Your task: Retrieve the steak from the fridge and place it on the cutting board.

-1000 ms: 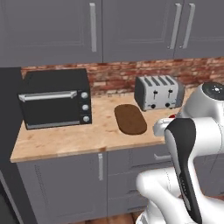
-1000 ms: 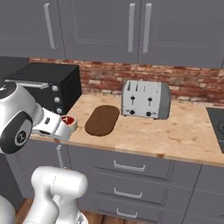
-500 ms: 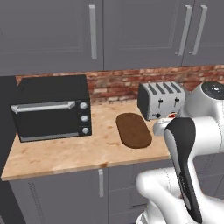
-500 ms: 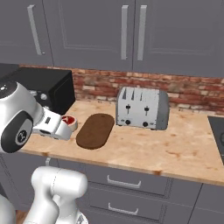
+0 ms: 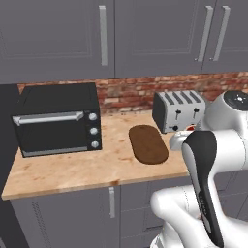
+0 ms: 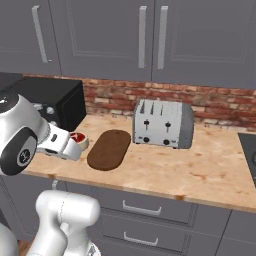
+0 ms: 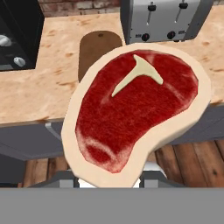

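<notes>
The steak [image 7: 138,107], red with a pale fat rim and a white T-shaped streak, looms close in the hand view, and my gripper [image 7: 109,179] is shut on its lower edge. It hides the fingertips. From the right base view, the gripper [image 6: 75,145] carries the steak [image 6: 77,138] over the counter's front edge, just left of the cutting board [image 6: 109,149]. The dark brown oblong board [image 5: 147,143] lies bare on the counter in front of the toaster. The fridge's dark side [image 5: 7,145] stands at the far left.
A black countertop oven [image 5: 57,118] sits left of the board, and a silver toaster [image 6: 162,123] stands behind it against the brick wall. Grey wall cabinets [image 5: 101,36] hang above. The wooden counter [image 6: 200,167] runs right toward a stove edge.
The whole picture has shifted and grown: the base has driven closer to the counter. The steak stays held in the gripper, beside the board.
</notes>
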